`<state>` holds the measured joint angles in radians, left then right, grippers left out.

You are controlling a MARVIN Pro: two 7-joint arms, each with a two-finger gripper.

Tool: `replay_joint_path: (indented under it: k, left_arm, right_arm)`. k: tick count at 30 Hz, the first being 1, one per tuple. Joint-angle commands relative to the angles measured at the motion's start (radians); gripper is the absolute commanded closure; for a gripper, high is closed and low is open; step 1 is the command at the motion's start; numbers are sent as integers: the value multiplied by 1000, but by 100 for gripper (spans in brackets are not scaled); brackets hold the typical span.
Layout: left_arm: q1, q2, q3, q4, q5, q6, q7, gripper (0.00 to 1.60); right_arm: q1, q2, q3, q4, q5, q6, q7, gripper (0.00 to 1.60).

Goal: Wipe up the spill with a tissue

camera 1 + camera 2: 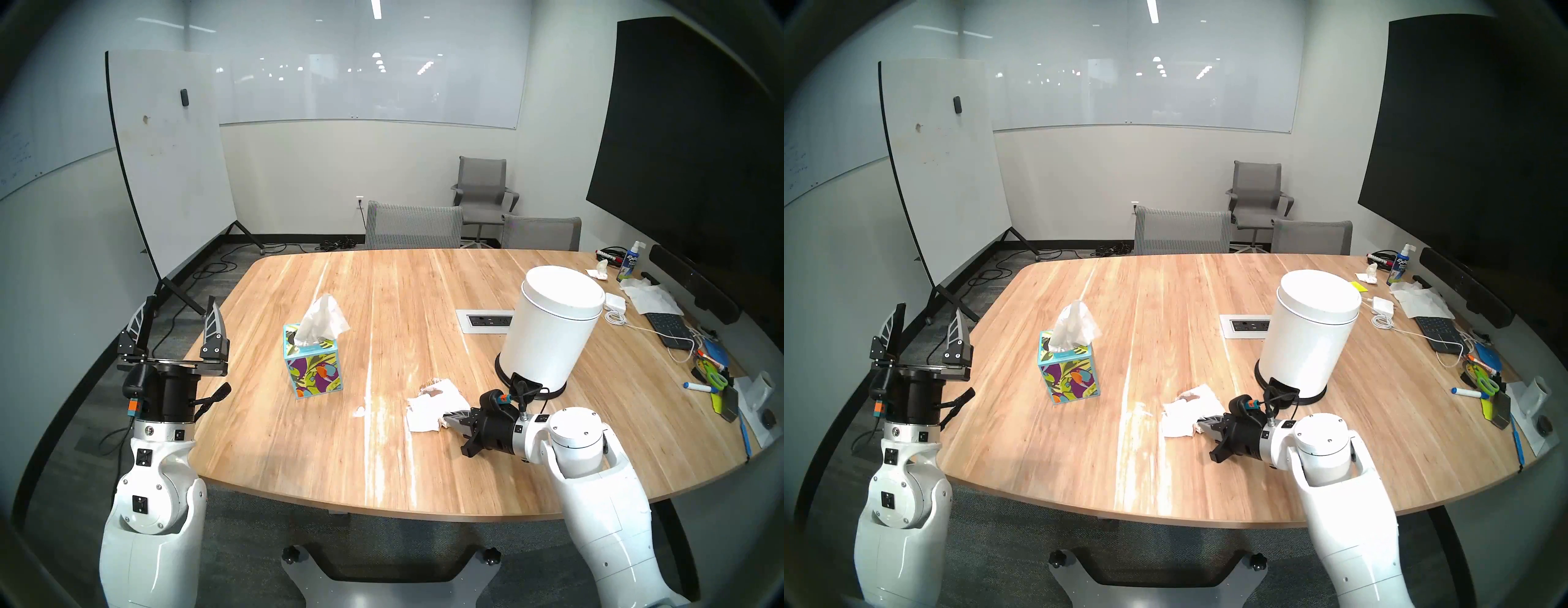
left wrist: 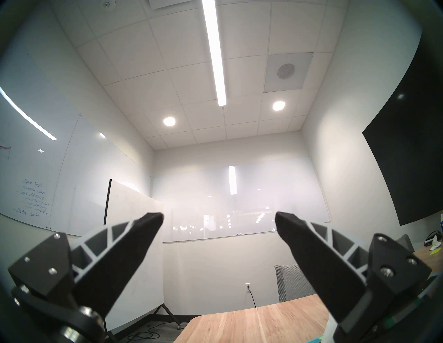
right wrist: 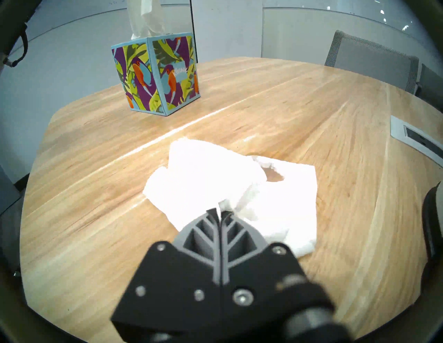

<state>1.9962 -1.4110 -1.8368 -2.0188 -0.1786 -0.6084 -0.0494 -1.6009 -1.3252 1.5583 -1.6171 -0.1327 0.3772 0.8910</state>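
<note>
My right gripper is clamped on the tissue, low on the table. The pale blot lies just left of the tissue, so I'd sweep leftward. A brownish stain shows through the tissue's hole. Left gripper gapes wide, raised, well away.

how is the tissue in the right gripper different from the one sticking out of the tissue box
The tissue in the right gripper lies crumpled and flat on the table; the tissue in the box stands upright, fluffed. The held one shows a brownish stain; the boxed one looks clean. The held one is pinched by shut jaws; the boxed one is untouched. Both are thin and white.
</note>
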Motion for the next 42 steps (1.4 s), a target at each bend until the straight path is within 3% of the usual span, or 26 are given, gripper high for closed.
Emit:
replay_joint_path:
  k: [1, 5, 6, 7, 8, 14, 17, 18, 19, 29, 42]
  left_arm:
    - [2, -2, -2, -21, 0, -8, 1, 0]
    - [3, -2, -2, -21, 1, -8, 1, 0]
    - [3, -2, -2, -21, 1, -8, 1, 0]
    - [3, -2, -2, -22, 1, -8, 1, 0]
    - [3, -2, -2, -22, 1, -8, 1, 0]
    - [3, -2, -2, -21, 1, -8, 1, 0]
    - [3, -2, -2, -22, 1, -8, 1, 0]
    - [3, -2, -2, -22, 1, -8, 1, 0]
    - [3, -2, -2, -21, 1, -8, 1, 0]
    - [2, -2, -2, -21, 0, -8, 1, 0]
    - [0, -1, -1, -18, 0, -7, 0, 0]
  right_arm:
    - [71, -10, -15, -18, 7, -3, 17, 160]
    - [54, -13, -11, -37, 5, 0, 14, 160]
    - [44, -16, -5, -50, 10, -2, 13, 137]
    - [37, -18, 0, -57, 14, 0, 13, 141]
    - [34, -16, 0, -63, 13, 1, 16, 160]
    - [12, -39, 34, -114, 51, 5, 28, 160]
    - [1, -71, 39, -131, 43, 11, -11, 160]
    - [5, -86, 51, -120, 68, 16, -1, 115]
    - [7, -94, 57, -121, 77, 20, 0, 0]
    - [-46, -118, 118, -223, 123, 7, -15, 0]
    - [-237, -213, 185, -395, 208, -115, 3, 0]
